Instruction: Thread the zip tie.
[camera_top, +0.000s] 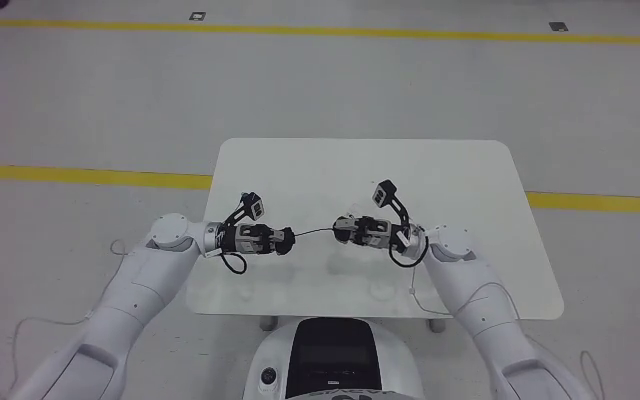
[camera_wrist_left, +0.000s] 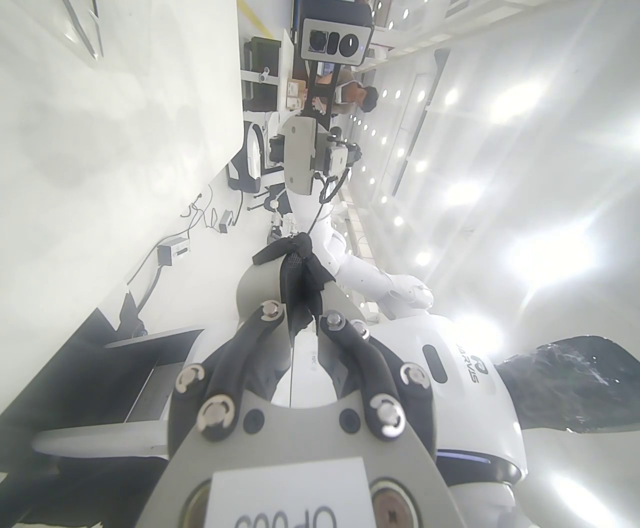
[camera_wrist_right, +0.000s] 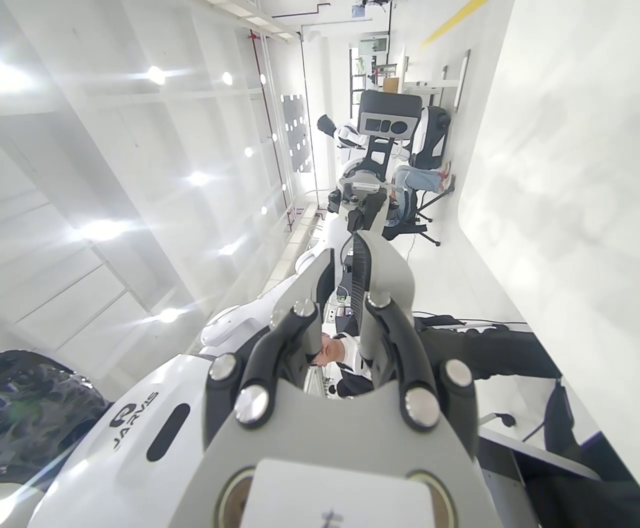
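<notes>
A thin black zip tie (camera_top: 314, 232) stretches in the air between my two grippers, above the front part of the white table (camera_top: 450, 180). My left gripper (camera_top: 285, 239) is shut on one end, which looks like a dark bunched piece (camera_wrist_left: 300, 285) between its grey fingers (camera_wrist_left: 260, 287). A thin strap (camera_wrist_left: 315, 220) runs from there toward the other gripper (camera_wrist_left: 312, 155). My right gripper (camera_top: 341, 229) is still slightly open, closing on the strap (camera_wrist_right: 357, 280), which points at the left gripper (camera_wrist_right: 364, 207) opposite. The two grippers face each other, a short gap apart.
The table's far half and both sides are bare. Yellow floor lines (camera_top: 300, 30) run behind the table and level with its middle (camera_top: 100, 177). A seated person (camera_wrist_right: 420, 177) and office furniture show far off in the room.
</notes>
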